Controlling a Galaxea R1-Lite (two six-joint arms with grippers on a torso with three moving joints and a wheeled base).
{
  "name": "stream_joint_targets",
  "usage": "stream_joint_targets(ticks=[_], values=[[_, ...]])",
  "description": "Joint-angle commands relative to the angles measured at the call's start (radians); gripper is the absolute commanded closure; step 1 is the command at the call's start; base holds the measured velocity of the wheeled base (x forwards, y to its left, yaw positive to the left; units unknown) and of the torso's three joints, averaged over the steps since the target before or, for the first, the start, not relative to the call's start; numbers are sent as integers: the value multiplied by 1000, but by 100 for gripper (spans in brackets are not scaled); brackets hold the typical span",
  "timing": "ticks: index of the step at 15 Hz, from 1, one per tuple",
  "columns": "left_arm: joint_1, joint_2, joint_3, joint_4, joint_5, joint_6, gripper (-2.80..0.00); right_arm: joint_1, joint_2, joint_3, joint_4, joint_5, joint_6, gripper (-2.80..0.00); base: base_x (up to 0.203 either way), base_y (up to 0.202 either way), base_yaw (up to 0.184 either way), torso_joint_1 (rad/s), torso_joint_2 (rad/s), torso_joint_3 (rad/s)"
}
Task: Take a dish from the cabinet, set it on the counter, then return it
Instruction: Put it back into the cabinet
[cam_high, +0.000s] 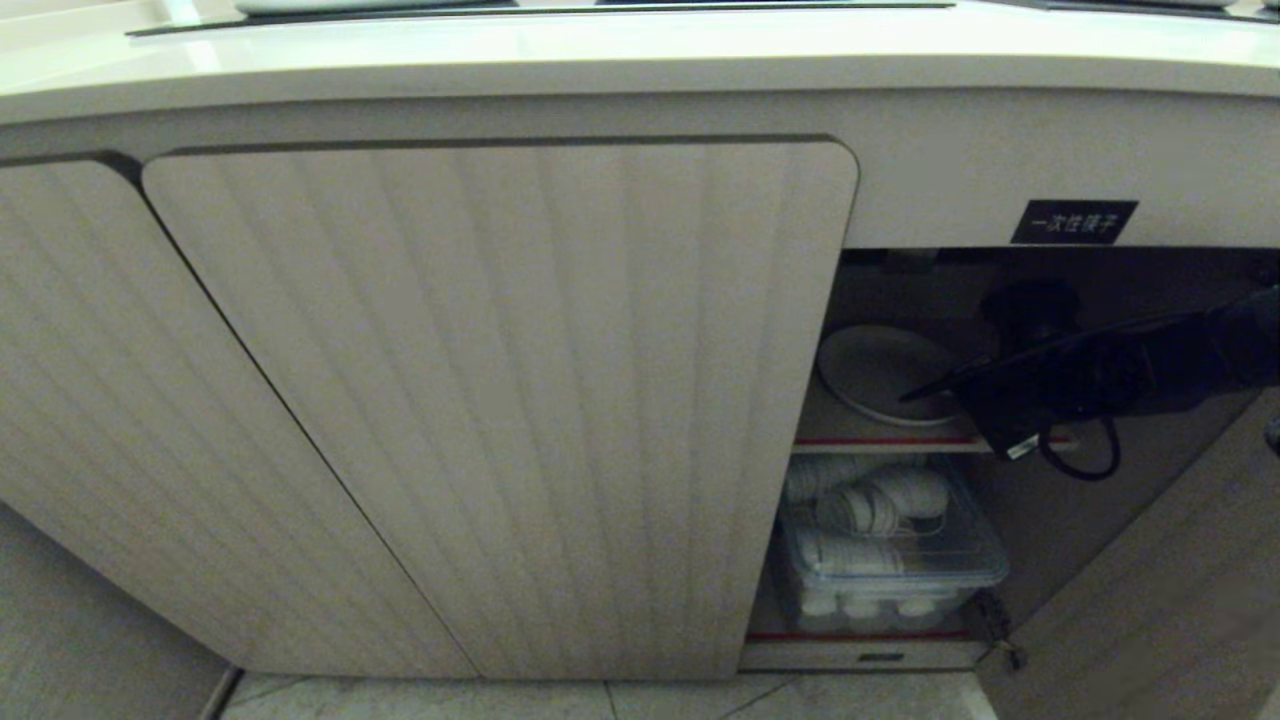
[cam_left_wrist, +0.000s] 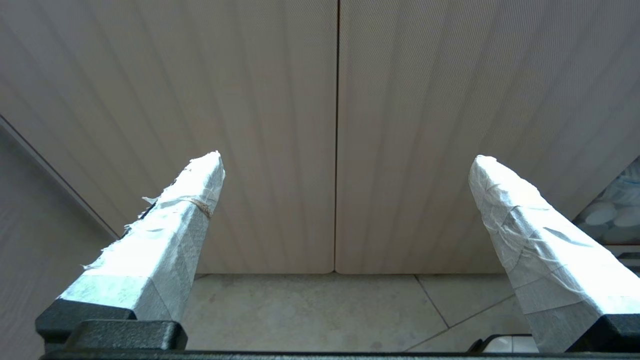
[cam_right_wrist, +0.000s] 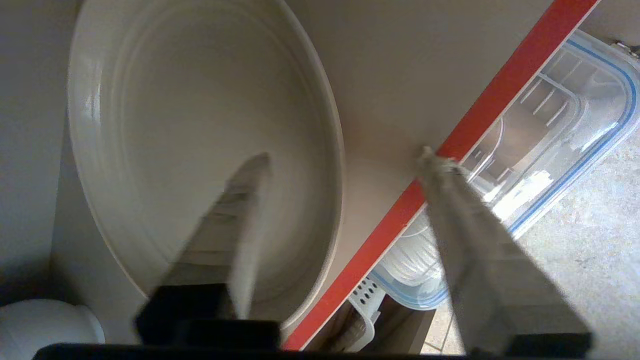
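The right gripper (cam_right_wrist: 345, 160) is spread open and grips nothing, one finger (cam_right_wrist: 240, 210) over the dish (cam_right_wrist: 165, 115), the other past its rim above the shelf's red edge (cam_right_wrist: 500, 95). The dish lies flat, face up, on the cabinet (cam_high: 500, 400) shelf directly beneath it; being round, it has no long axis.

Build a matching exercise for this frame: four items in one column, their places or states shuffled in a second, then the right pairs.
Items:
1. dish
2. clear lidded bin
3. right gripper
4. left gripper

Places or states:
A. open, facing closed ribbed doors
B. lying on the cabinet's inner shelf
C. open, one finger over the dish, one beyond the shelf's red edge
D. under the shelf, holding white dishware

Pairs: 1-B, 2-D, 3-C, 4-A
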Motion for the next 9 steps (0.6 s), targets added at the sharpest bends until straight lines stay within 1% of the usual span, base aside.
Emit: stream_joint_targets(ticks=[1, 4, 6, 7, 9], values=[[0, 0, 0, 0, -1, 0, -280, 0, -1, 2, 0, -1, 5, -280, 0, 0, 0, 0, 0, 0], [0, 0, 0, 0, 1, 0, -280, 0, -4, 8, 3, -18, 1, -280, 0, 0, 0, 0, 0, 0], [0, 0, 0, 0, 0, 0, -280, 1, -7, 28, 2, -24, -52, -280, 0, 0, 0, 0, 0, 0], [0, 0, 0, 0, -1, 0, -280, 2, -9, 40, -1, -46, -70, -280, 0, 0, 0, 0, 0, 0], [0, 0, 0, 0, -1, 0, -280, 2, -17, 55, -2, -49, -82, -280, 0, 0, 0, 0, 0, 0]])
